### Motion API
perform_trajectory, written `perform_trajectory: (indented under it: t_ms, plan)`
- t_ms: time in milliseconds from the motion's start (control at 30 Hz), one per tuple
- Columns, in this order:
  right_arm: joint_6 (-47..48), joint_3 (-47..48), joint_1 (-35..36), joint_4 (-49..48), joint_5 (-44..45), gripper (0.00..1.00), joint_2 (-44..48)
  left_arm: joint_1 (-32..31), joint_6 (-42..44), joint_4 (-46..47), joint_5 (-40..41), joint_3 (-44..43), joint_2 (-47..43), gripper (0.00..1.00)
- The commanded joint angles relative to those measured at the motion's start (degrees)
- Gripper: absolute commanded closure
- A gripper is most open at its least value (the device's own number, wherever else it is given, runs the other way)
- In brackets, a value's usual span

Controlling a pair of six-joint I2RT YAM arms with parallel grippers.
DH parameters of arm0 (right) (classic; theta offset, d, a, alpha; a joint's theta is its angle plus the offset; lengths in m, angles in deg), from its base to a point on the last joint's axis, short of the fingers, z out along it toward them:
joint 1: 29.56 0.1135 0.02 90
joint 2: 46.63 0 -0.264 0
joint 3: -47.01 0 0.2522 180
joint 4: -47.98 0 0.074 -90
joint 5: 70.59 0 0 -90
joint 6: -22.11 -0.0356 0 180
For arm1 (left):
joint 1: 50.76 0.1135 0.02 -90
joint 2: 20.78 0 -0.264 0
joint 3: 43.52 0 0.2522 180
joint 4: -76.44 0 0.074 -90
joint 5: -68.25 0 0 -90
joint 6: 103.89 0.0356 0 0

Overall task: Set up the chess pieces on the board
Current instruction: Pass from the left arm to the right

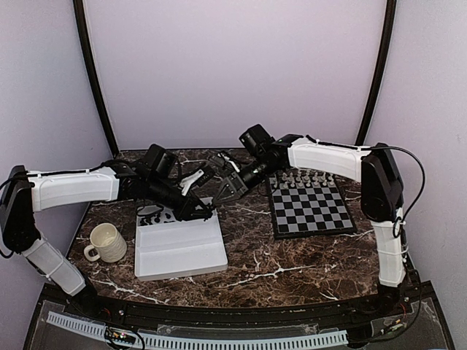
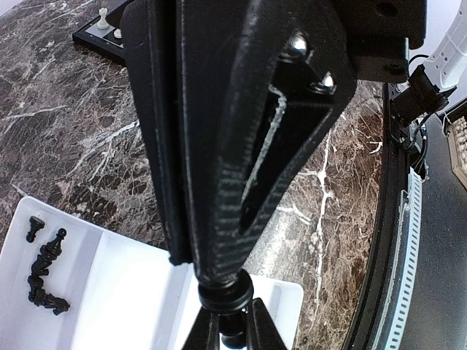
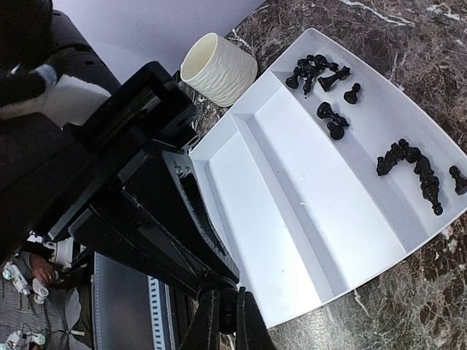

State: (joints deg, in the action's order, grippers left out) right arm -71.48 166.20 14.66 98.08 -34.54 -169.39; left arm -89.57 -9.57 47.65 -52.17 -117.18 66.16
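Note:
My left gripper (image 1: 206,209) and right gripper (image 1: 222,193) meet tip to tip above the far right corner of the white tray (image 1: 182,251). Between them is one small black chess piece (image 2: 232,321), and both grippers are closed on it. In the left wrist view my own fingers (image 2: 208,332) pinch it, with the right gripper's tip (image 2: 219,273) on its round base. The right wrist view shows the same piece (image 3: 228,313). Several black pieces (image 3: 412,164) lie in the tray's far compartment. White pieces (image 1: 303,179) stand on the far rows of the board (image 1: 310,208).
A cream ribbed mug (image 1: 107,242) stands left of the tray on the dark marble table (image 1: 292,270). The board lies at the right, under the right forearm. A black curved rail runs along the near table edge.

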Motion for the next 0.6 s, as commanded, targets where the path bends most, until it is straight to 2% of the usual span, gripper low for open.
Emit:
perform_trajectory:
  t_ms: [0, 100, 200, 300, 400, 467, 567]
  plan:
    - [3.24, 0.30, -0.75, 1.69, 2.99, 1.00, 3.43, -0.28, -0.04, 0.09, 1.82, -0.23, -0.59, 1.00]
    - [7.92, -3.07, -2.88, 2.72, 8.96, 1.00, 6.94, -0.23, -0.46, -0.24, 3.97, -0.15, -0.35, 0.99]
    - [14.63, -9.23, -4.20, 3.49, 21.00, 1.00, 11.56, -0.25, -1.41, -1.02, 8.30, -0.37, 0.89, 1.00]
    - [21.53, -19.29, -4.06, -0.24, 34.85, 1.00, 18.00, 0.42, -3.79, -4.61, 18.33, -2.68, 3.96, 1.00]
    - [25.94, -30.98, -4.11, -5.55, 45.78, 1.00, 22.86, 1.58, -6.09, -8.41, 21.54, -5.00, 7.69, 1.00]
    - [27.64, -36.09, -4.18, -7.92, 51.13, 1.00, 24.54, 3.03, -8.07, -9.02, 22.43, -5.53, 8.82, 1.00]
    - [28.30, -40.35, -4.32, -10.40, 53.67, 1.00, 25.57, 4.83, -9.64, -9.90, 23.53, -6.27, 9.83, 0.99]
